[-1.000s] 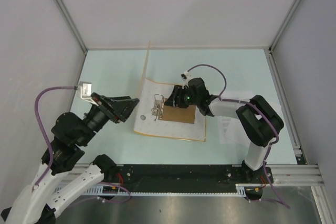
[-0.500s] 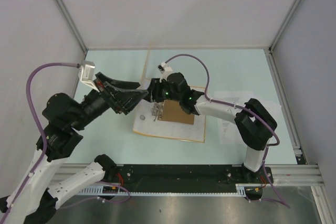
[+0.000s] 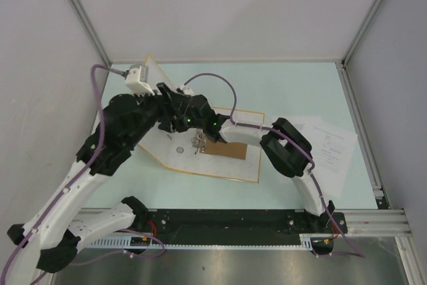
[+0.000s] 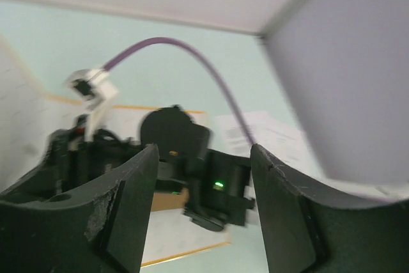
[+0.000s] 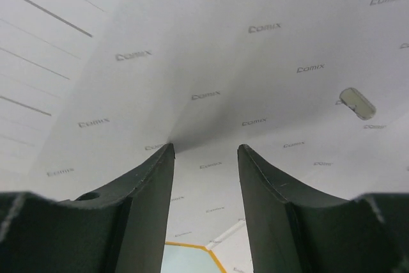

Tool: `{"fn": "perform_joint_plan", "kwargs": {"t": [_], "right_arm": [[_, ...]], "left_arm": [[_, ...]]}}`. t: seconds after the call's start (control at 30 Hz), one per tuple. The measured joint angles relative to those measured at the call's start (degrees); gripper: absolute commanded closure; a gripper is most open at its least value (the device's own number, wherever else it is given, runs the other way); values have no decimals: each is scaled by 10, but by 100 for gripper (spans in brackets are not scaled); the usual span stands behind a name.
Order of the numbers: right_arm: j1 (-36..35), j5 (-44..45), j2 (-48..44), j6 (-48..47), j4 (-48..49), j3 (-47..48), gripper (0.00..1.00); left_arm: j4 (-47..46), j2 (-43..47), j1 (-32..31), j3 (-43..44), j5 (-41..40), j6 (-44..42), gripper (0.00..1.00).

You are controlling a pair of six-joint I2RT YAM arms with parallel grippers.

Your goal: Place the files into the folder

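Files [image 3: 328, 151] flat on worktop [image 3: 300, 91] right of folder [image 3: 230, 165], long axis roughly near-far | left fingers [image 4: 128, 209], right fingers [image 5: 147, 209] both released, empty, at folder's raised left cover, well apart from files | right arm nearer

folder [image 3: 220, 166]: orange-yellow edge, white lining, grey Comix print | table [image 3: 300, 91]: pale green

Top camera looks down at a slant; both wrist cameras share the folder [image 3: 223, 165].
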State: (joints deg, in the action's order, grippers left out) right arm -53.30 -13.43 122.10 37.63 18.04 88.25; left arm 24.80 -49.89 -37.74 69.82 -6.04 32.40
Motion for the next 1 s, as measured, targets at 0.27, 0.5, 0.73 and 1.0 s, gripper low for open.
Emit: {"fn": "perform_joint_plan", "kwargs": {"t": [0.27,0.5,0.73,1.0], "right_arm": [[-12,-34,122,7,-28,91,50],[-9,-56,167,16,-44,109,48],[-1,-92,140,2,-90,106,45],[27,-134,2,9,-124,73,37]], "left_arm": [[45,-3,94,-131,-157,4,34],[40,70,214,-189,-143,32,35],[5,22,240,-212,-91,36,38],[-34,-8,241,-215,-32,37,37]]}}
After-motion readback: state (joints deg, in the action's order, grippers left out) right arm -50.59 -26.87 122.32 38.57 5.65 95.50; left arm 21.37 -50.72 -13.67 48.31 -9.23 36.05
